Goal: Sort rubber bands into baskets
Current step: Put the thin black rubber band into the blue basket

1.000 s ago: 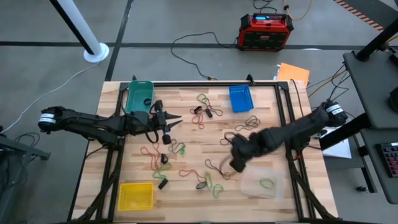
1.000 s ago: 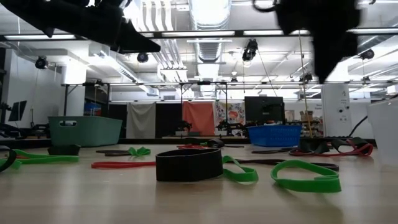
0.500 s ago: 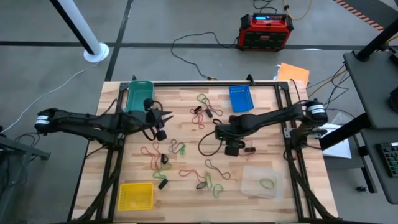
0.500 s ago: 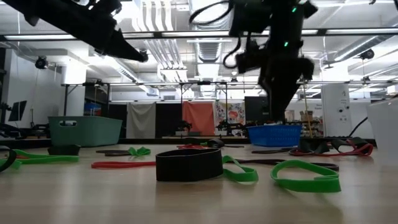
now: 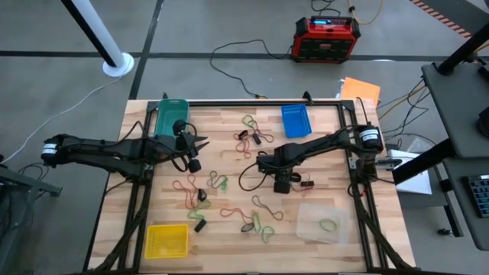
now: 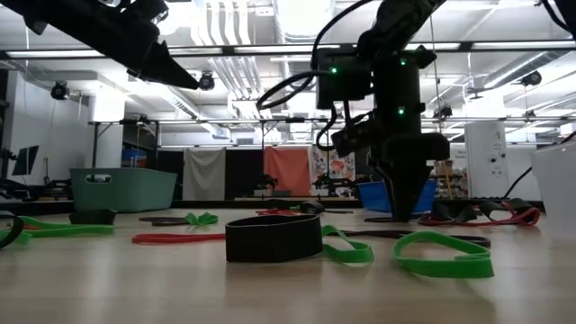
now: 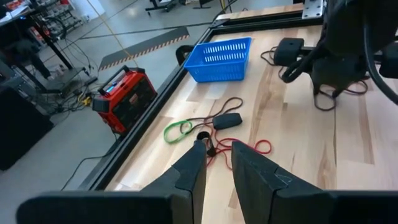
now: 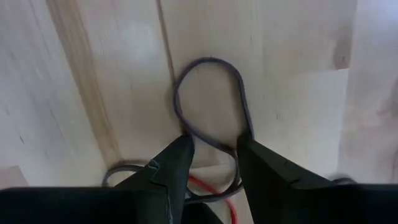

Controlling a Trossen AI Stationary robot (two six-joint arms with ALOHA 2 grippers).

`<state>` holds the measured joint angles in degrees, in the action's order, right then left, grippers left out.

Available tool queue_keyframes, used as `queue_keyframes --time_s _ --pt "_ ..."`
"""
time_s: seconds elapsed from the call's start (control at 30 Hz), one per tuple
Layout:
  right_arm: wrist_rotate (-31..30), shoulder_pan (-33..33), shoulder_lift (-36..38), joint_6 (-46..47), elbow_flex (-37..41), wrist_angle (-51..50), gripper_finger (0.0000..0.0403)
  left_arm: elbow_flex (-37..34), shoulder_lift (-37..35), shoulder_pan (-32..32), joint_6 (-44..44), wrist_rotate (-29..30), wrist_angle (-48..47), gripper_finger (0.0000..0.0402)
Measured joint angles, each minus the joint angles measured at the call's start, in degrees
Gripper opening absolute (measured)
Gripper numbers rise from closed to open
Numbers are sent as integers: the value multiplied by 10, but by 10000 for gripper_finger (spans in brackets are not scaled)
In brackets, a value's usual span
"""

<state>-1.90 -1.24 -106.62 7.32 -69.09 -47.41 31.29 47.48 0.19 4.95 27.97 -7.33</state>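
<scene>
Over a purple band [image 8: 211, 99], right claw [image 8: 214, 152]

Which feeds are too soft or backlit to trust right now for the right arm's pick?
Low view: bright ceiling lights silhouette the right gripper, so its tips are hard to read. Right wrist view: sharpest, fingers straddling a dark rubber band on pale wood. High view: evenly lit, bands tiny. Left wrist view: clear, blue basket crisp.

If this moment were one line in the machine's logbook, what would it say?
right gripper: down at table centre, jaws open astride purple rubber band | left gripper: raised near teal basket, empty | clear basket: one green band
</scene>
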Motion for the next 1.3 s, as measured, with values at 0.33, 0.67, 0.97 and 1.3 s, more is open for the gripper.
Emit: queue_keyframes --time_s 0.33,0.67,0.97,1.3 --pt "4 -3 -10 -29 16 49 54 0 3 0 0 0 1 61" --pt "-3 3 45 -34 67 148 9 0 3 0 0 -1 12 61" --pt "-21 8 213 2 254 542 8 0 3 -3 3 -31 45 53" --pt "-104 -11 328 -55 348 826 8 -1 7 -3 18 -48 88 47"
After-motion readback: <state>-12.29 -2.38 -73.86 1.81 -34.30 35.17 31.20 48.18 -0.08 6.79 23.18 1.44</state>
